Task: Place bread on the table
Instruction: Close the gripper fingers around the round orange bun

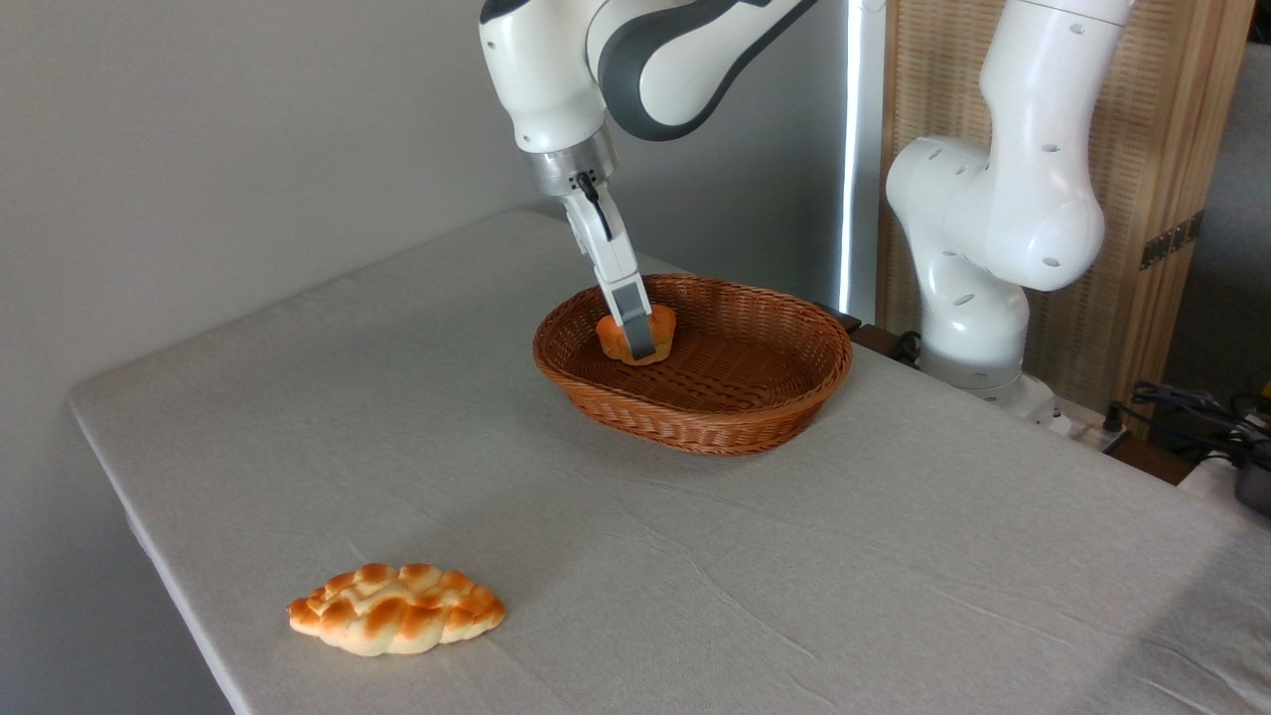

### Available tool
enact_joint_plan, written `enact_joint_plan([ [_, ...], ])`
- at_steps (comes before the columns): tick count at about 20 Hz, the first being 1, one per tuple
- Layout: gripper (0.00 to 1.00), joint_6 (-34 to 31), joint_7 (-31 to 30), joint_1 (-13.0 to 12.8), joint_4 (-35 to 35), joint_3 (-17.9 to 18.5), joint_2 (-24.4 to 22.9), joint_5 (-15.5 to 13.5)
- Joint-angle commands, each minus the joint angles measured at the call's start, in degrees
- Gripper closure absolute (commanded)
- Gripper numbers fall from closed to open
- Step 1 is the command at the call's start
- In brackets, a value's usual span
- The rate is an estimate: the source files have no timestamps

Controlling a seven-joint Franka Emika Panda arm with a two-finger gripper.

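Bread (635, 334) is sitting inside the brown wicker basket (695, 397), toward its back-left part, and the hand (638, 338) is down in there with it. One grey-tipped finger (635, 323) crosses right in front of the bun, so only the orange-brown sides peek out on either side of it. The other finger is hidden behind the bun from this angle, so I honestly can't tell if the hand is clamped on the bread or just standing around it.

The arm comes down from the top of the shot, with the finger slanting a bit to the right as it reaches into the basket. The arm's white base column stands off the right back edge of the worktop (894, 556), just to the right of the basket.

The basket itself is oval and sits on the light grey, slightly wrinkled cloth of the worktop, toward the far side. Well apart from it, near the front left corner, there's a second piece – a flat braided loaf (397, 609) with pale edges and browned bumps on top, lying on the cloth by itself.

Behind everything there's a plain grey wall on the left and a wooden slatted screen (1152, 149) on the right, with some dark cables (1192, 407) at the far right edge.
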Motion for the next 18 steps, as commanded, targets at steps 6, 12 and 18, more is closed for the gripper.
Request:
enact_joint_plan([
  [6, 0.04, -0.6, 1.1, 0.5, -1.3, -0.1, 0.5, 0.5],
  [12, 0.62, -0.2, 1.1, 0.5, -1.3, -0.1, 0.9, 0.5],
  [18, 0.83, 0.0, 1.1, 0.5, -1.2, 0.2, 0.9, 0.5],
])
